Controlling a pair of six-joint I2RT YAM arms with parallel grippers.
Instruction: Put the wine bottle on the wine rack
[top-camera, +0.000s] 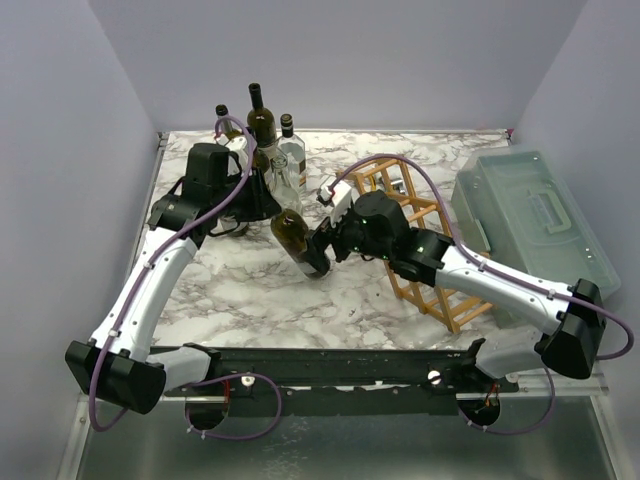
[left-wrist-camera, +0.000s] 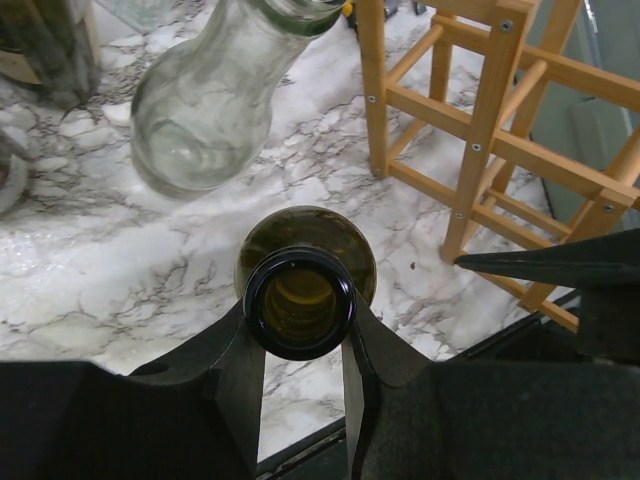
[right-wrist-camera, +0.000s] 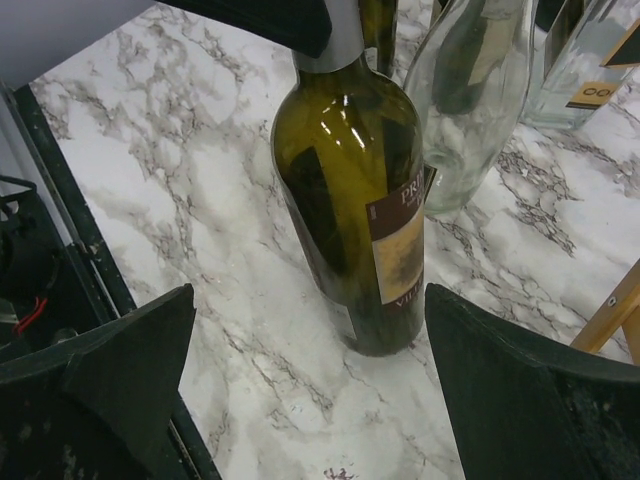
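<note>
The wine bottle (top-camera: 300, 243) is olive green with a brown and cream label and is held tilted above the marble table (top-camera: 230, 280). My left gripper (top-camera: 272, 203) is shut on its neck. In the left wrist view the bottle's open mouth (left-wrist-camera: 300, 305) sits between the black fingers (left-wrist-camera: 235, 355). My right gripper (top-camera: 325, 247) stands open beside the bottle's lower body. Its wide-apart fingertips (right-wrist-camera: 150, 340) flank the bottle (right-wrist-camera: 350, 190) without touching it. The wine rack (top-camera: 420, 215), a light wooden lattice, lies just right of the bottle (left-wrist-camera: 490, 130).
Two dark bottles (top-camera: 262, 120) and a clear labelled one (top-camera: 292, 145) stand at the back left. A clear glass carafe (left-wrist-camera: 200, 120) stands close behind the held bottle. A translucent grey-green lidded box (top-camera: 530, 225) fills the right side.
</note>
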